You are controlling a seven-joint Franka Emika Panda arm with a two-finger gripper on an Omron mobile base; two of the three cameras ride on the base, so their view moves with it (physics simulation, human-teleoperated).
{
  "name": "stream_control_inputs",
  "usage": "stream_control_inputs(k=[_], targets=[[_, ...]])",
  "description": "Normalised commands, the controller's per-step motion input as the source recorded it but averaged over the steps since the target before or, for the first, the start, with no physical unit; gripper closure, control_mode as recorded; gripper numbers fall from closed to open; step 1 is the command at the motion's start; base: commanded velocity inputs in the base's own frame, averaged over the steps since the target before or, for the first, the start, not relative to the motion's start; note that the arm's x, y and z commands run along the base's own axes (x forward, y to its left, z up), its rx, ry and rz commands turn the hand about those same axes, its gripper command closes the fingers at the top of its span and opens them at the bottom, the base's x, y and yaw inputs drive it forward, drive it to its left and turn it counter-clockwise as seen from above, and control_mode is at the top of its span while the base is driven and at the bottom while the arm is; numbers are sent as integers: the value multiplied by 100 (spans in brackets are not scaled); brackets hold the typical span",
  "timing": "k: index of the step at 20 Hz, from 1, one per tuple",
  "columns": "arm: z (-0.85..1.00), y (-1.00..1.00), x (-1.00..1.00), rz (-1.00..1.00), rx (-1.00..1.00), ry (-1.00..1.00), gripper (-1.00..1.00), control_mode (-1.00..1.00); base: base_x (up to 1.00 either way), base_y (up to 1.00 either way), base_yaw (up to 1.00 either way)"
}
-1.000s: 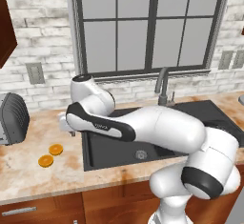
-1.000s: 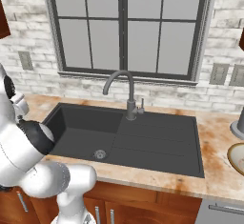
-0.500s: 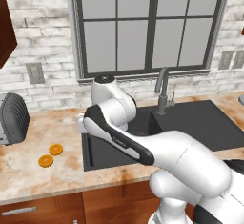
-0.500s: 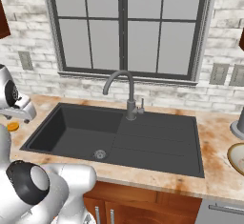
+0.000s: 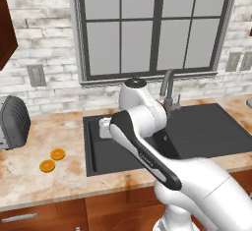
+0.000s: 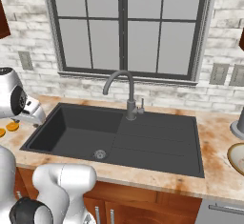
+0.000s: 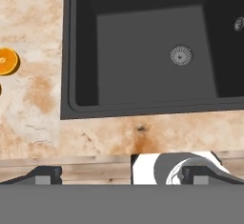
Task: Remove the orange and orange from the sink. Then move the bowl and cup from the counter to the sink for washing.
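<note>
Left base view: both oranges [image 5: 52, 159] lie on the counter [image 5: 29, 176] at nine o'clock of the empty sink [image 5: 162, 141]; jaws released, so swing toward the bowl [image 6: 237, 157] next.

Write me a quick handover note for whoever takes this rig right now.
Gripper: open, empty, above the front edge of the matte black sink.
Both small bright-orange fruits lie on the beige marbled counter left of the sink; basin holds no fruit, so that step is done.
Cream bowl with tan rim sits on the counter far right.
Left: bowl and cup into the sink.
</note>
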Motion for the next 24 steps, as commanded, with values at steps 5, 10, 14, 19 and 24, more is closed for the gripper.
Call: stream_control_inputs(k=[5, 10, 14, 19, 24], targets=[[20, -56, -19, 0, 0, 0, -100, -100, 0, 0, 0], [20, -55, -18, 0, 0, 0, -100, -100, 0, 0, 0], [19, -55, -17, 0, 0, 0, -100, -100, 0, 0, 0], [16, -55, -14, 0, 0, 0, -100, -100, 0, 0, 0], [13, -58, -18, 0, -1, 0, -100, -100, 0, 0, 0]])
